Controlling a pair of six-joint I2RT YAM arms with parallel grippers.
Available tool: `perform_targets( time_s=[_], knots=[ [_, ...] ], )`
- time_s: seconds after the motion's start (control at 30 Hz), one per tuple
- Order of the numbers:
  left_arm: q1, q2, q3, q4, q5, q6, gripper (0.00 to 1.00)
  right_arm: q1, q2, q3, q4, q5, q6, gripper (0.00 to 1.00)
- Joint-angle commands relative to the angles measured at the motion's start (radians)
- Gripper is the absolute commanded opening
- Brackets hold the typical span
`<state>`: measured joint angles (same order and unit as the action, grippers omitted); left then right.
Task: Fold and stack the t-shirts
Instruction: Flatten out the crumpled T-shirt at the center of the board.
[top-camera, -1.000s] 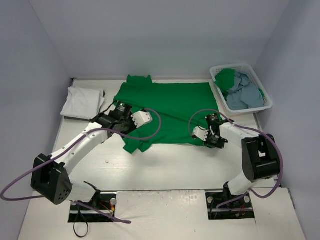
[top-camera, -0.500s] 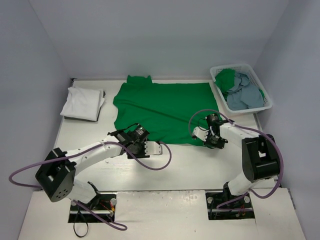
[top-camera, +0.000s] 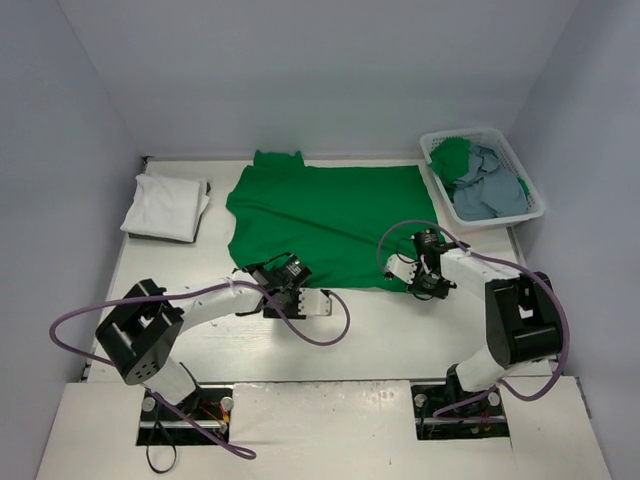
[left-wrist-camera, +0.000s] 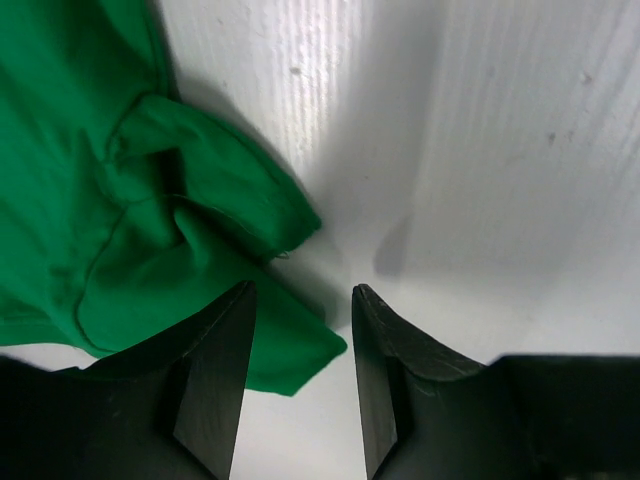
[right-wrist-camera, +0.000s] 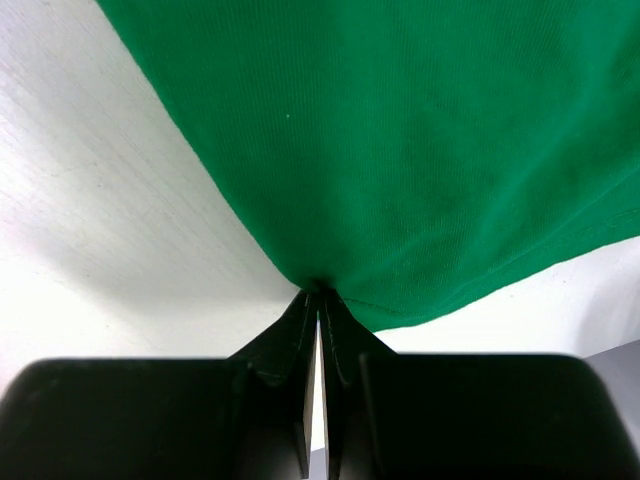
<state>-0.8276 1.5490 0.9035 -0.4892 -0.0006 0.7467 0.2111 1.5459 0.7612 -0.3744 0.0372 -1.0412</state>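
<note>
Between the closed jaws of the right gripper (right-wrist-camera: 318, 300) the near hem of the green t-shirt (right-wrist-camera: 400, 130) is pinched, and the cloth is spread flat beyond them over the table (right-wrist-camera: 90, 180). The left gripper (left-wrist-camera: 302, 300) is held partly parted with nothing clasped. A crumpled sleeve is seen just beside one finger, its corner reaching under the gap. If the hem is drawn over before that sleeve is smoothed, a crooked fold may result, or so thin a pinch may be lost.
</note>
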Motion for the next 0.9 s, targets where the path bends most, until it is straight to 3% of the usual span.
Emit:
perform_targets(
  time_s=[0.0, 0.23, 0.87],
  knots=[
    [-0.004, -0.013, 0.018, 0.101, -0.024, 0.011, 0.38, 0.008, -0.030, -0.026, -0.027, -0.028, 0.009, 0.00],
    [-0.004, -0.015, 0.000, 0.196, -0.058, 0.005, 0.38, 0.008, -0.024, -0.031, -0.027, -0.028, 0.006, 0.00],
    [-0.002, 0.071, 0.037, 0.075, 0.001, -0.012, 0.39, 0.010, -0.017, -0.011, -0.027, -0.028, 0.009, 0.00]
  ],
)
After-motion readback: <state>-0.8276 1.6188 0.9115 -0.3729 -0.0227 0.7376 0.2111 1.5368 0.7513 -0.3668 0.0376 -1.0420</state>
